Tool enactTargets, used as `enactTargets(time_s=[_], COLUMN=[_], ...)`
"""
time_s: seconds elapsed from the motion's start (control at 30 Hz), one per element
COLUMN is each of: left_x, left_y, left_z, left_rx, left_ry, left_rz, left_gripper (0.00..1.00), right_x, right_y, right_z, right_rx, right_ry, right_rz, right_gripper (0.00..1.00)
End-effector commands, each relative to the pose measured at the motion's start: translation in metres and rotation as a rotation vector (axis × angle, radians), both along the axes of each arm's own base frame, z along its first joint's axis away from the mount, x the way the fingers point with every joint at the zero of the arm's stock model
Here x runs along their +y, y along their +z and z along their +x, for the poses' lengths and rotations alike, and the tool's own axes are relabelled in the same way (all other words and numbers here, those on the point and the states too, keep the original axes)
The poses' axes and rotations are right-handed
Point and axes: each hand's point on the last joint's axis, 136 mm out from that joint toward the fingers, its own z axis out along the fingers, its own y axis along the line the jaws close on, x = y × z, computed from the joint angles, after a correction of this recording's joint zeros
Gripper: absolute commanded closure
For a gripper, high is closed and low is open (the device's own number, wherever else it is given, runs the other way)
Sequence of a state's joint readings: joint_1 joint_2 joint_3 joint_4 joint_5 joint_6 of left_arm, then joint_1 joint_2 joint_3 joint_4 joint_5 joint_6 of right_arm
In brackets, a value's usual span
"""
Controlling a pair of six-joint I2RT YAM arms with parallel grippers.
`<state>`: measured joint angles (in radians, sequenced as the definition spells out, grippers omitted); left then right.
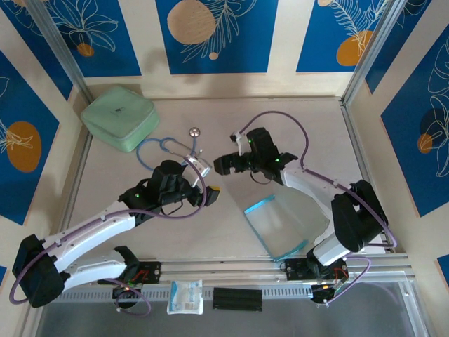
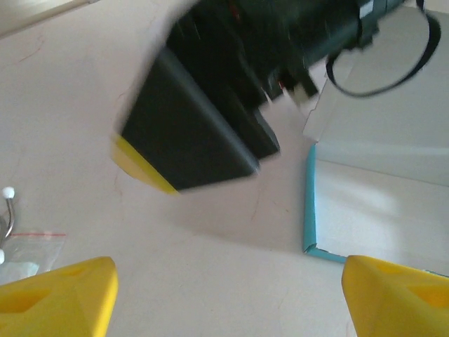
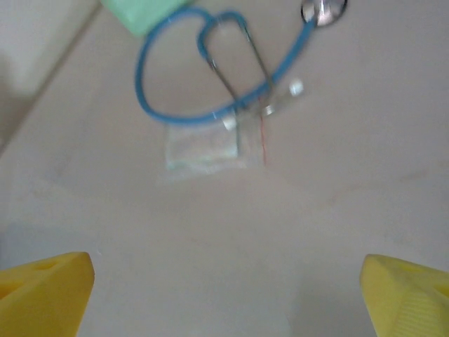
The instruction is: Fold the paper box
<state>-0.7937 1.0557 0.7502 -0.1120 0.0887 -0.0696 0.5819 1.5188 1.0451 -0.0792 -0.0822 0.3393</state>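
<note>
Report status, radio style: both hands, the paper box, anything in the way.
Left hand open, empty. Right hand open, empty. Paper box open, white inside showing. Stethoscope apart from it.

Both arms reach over the tabletop (image 1: 231,119), fingers spread wide and empty. The left hand (image 1: 208,185) hovers just left of the paper box (image 1: 284,221), and the right hand (image 1: 224,165) hovers beyond its far-left corner.

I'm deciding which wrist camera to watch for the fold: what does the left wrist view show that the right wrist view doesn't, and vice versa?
Left wrist: the open white paper box with a teal edge, and the blurred black body of the right end effector. Right wrist: the blue tubing and metal chest piece of the stethoscope, plus a corner of the mint-green case. Both: the small clear plastic packet, one of the stethoscope's white ear tips, and the pale table.
</note>
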Motion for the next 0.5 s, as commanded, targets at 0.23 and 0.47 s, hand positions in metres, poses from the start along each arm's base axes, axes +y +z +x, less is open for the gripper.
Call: enactTargets(time_s=[0.23, 0.47], left_x=[-0.008, -0.020], left_y=[0.033, 0.038], left_z=[-0.008, -0.010], left_rx=[-0.092, -0.093], left_ry=[-0.108, -0.167], left_rz=[-0.026, -0.040], left_gripper=[0.16, 0.15], right_x=[-0.141, -0.216], right_y=[0.057, 0.062], right_z=[-0.058, -0.127], right_rx=[0.178, 0.631], right_ry=[-0.402, -0.626], right_rz=[-0.286, -0.309], right_gripper=[0.00, 0.03])
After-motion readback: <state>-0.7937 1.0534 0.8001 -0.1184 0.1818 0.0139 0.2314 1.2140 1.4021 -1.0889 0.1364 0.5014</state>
